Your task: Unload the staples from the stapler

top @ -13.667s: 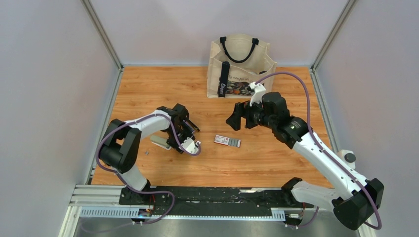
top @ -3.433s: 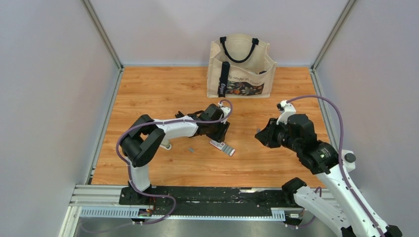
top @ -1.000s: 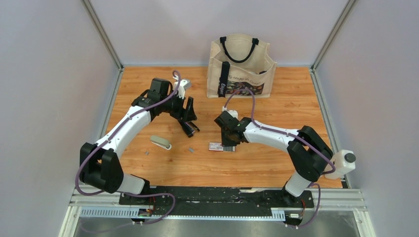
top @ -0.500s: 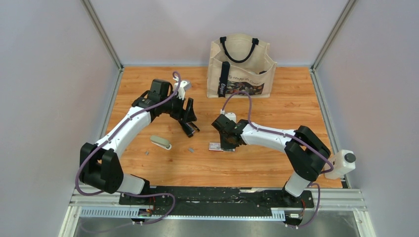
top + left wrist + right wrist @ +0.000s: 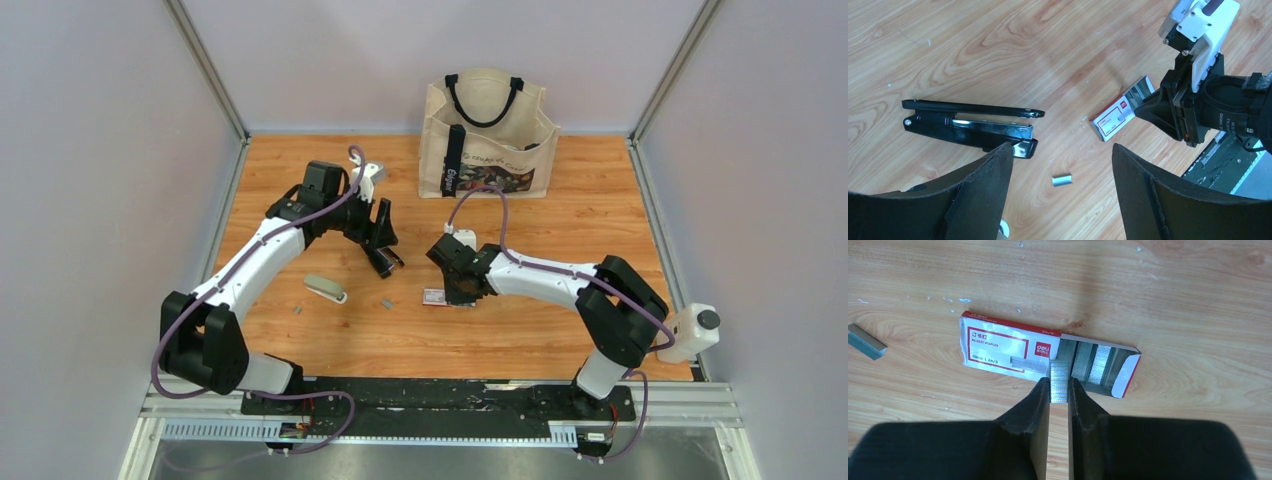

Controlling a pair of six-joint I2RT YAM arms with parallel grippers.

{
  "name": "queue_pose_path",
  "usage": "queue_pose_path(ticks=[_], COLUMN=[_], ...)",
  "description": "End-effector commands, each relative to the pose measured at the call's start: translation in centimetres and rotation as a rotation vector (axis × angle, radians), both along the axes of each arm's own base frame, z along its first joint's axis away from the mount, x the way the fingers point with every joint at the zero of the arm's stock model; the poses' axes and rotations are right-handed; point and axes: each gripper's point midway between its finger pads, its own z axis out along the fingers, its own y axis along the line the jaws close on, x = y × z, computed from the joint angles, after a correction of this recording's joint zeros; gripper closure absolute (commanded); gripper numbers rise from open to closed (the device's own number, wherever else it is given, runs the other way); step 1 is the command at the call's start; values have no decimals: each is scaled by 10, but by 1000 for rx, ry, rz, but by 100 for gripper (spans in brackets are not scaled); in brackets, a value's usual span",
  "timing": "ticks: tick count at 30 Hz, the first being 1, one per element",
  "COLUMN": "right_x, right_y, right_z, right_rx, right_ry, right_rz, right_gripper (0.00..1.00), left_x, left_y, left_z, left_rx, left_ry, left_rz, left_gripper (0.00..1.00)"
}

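tabletop [image 5: 560,200]: one black stapler [image 5: 968,127], one box [image 5: 998,347]

staple box [image 5: 433,296] seemingly half hidden under right hand [image 5: 460,294]

1 fixed camera looks steeply down from above and behind the arm bases over the whole bench [image 5: 300,170], while 2 wrist cameras face down at it, one very near behind the right pincer [image 5: 1058,381], one higher behind the left pincer [image 5: 1062,147], all 3 sharing the red-and-white box [image 5: 436,296].
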Motion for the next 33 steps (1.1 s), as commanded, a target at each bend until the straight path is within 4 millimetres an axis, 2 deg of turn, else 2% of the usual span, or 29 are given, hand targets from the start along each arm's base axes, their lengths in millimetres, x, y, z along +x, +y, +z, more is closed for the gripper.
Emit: queue_pose_path(ticks=[1,20,33], right_x=[4,-1,6], right_y=[5,-7,2], right_z=[9,5,14], right_rx=[18,-5,12], right_ry=[-31,-31,-51], right_rz=[-16,-34,-16], right_gripper=[83,78,78], left_x=[3,2,1], left_y=[2,2,2], left_z=[17,20,18], left_rx=[-21,-23,-27], left_ry=[-70,-76,-71], left_rz=[7,12,13], left_gripper=[20,19,19])
